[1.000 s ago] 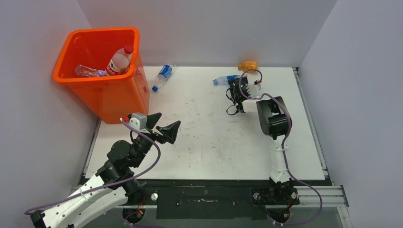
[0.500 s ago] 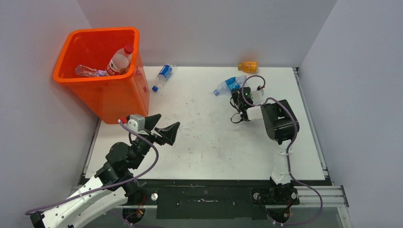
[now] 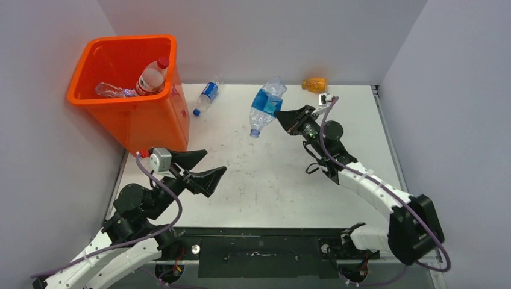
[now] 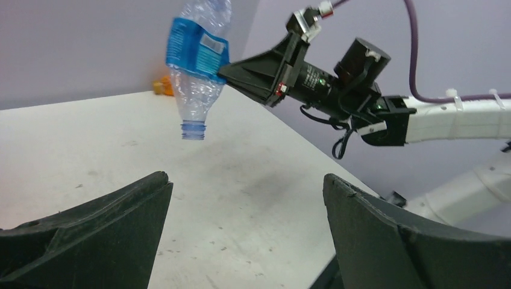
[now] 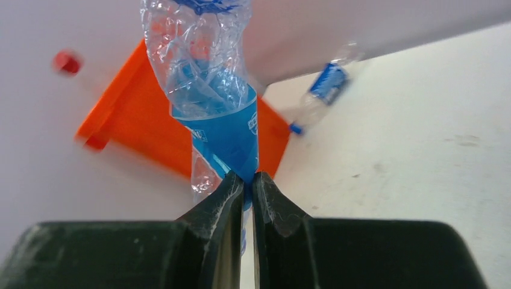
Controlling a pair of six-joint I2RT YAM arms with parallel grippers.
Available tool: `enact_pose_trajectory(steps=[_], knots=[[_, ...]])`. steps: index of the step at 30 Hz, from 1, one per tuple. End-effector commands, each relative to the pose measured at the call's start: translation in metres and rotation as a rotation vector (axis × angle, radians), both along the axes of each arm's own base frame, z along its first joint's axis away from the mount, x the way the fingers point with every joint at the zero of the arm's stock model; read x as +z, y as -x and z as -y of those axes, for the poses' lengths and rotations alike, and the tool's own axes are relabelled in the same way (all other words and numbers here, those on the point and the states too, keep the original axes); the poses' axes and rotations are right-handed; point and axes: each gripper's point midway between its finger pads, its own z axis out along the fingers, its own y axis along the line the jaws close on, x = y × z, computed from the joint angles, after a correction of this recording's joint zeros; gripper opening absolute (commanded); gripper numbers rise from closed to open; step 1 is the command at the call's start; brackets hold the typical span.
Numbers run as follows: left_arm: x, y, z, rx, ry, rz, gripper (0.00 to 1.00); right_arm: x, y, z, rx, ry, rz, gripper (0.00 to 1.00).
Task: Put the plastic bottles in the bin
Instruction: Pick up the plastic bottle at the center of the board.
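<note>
Slippage is the worry: the right hand (image 3: 279, 118) pinches just a thin fold of the crushed blue-label bottle (image 3: 264, 103), hanging above the surface (image 3: 271, 180) well apart from the orange bin (image 3: 150, 123), so a quick swing could shake it loose; the left hand (image 3: 215, 161) gapes open.

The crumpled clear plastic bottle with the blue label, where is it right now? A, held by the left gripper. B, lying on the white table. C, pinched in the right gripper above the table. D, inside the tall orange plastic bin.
C: the right gripper is shut on the crumpled clear blue-label bottle, which hangs neck-down above the white table.
</note>
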Motion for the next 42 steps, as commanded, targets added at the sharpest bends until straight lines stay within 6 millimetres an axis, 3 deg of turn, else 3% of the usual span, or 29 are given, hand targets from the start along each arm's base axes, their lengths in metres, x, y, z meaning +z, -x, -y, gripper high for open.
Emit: enact_pose_trajectory(steps=[1,5,8,11,17,28,32,34,38,39,40,41,42], knots=[[0.009,0.055,0.031,-0.349,-0.027,0.002,0.96,0.037,0.083,-0.032,0.276,0.242,0.220,0.05],[-0.002,0.086,0.054,-0.571,-0.039,-0.052,0.96,0.071,0.145,-0.041,0.411,0.274,0.356,0.05],[-0.008,0.088,0.060,-0.605,-0.017,-0.070,0.96,0.090,0.182,-0.043,0.471,0.271,0.431,0.05],[-0.003,0.087,0.061,-0.609,0.033,-0.039,0.96,0.103,0.204,-0.041,0.497,0.243,0.470,0.05],[-0.005,0.079,0.079,-0.638,0.046,-0.049,0.96,0.120,0.230,-0.043,0.555,0.150,0.516,0.05],[-0.007,0.055,0.094,-0.582,0.077,-0.025,0.99,0.130,0.245,-0.054,0.613,0.007,0.511,0.05],[-0.002,0.056,0.092,-0.580,0.098,0.005,0.81,0.128,0.246,-0.057,0.615,-0.004,0.503,0.05],[-0.001,0.058,0.092,-0.589,0.100,0.012,0.66,0.127,0.245,-0.058,0.611,-0.005,0.499,0.05],[0.004,0.063,0.091,-0.609,0.108,0.023,0.23,0.127,0.243,-0.061,0.606,-0.003,0.488,0.05],[0.006,0.063,0.090,-0.606,0.110,0.025,0.12,0.127,0.242,-0.062,0.604,-0.002,0.482,0.09],[0.010,0.063,0.088,-0.595,0.114,0.027,0.05,0.127,0.240,-0.062,0.602,0.002,0.475,0.32],[0.016,0.061,0.085,-0.574,0.118,0.032,0.00,0.128,0.238,-0.062,0.595,0.010,0.466,0.60],[0.022,0.058,0.081,-0.545,0.119,0.037,0.00,0.128,0.237,-0.062,0.587,0.021,0.457,0.79]])
